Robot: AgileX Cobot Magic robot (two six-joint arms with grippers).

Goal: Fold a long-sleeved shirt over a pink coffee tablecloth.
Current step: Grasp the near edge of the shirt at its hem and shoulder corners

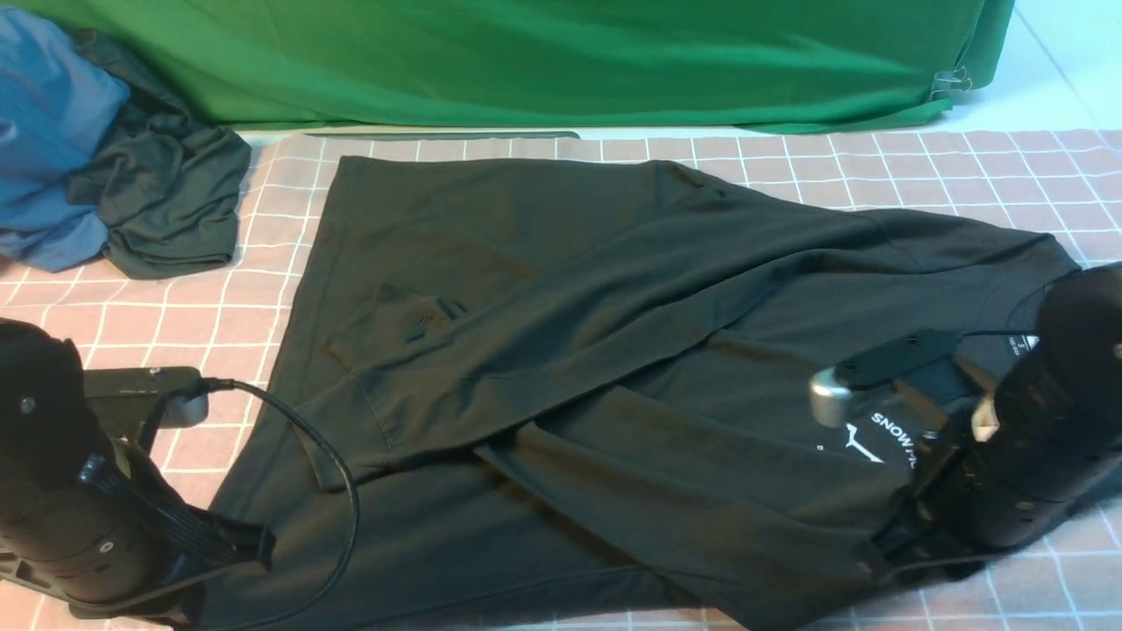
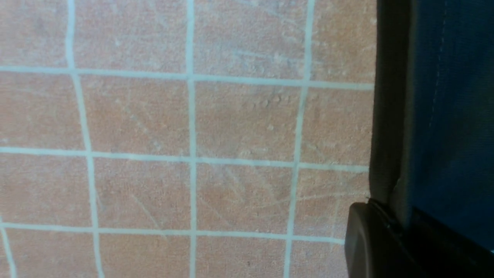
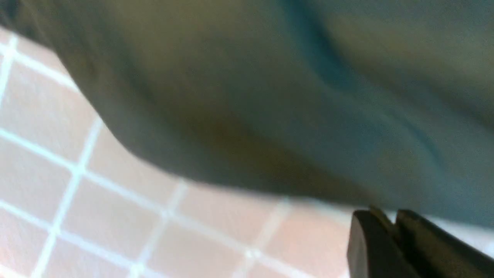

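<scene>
- A green cloth [image 1: 526, 61] hangs along the far side, and the pink coffee tablecloth [image 1: 920, 166] covers everything nearer.
- The long-sleeved shirt [image 1: 543, 289] lies across its middle. It looks soft, light and limp, best pinched at the hem or shoulder edges.
- The left fingers [image 2: 366, 239] are together at the near-left hem.
- The right fingers [image 3: 370, 243] are at the near-right edge, nearly together.
</scene>
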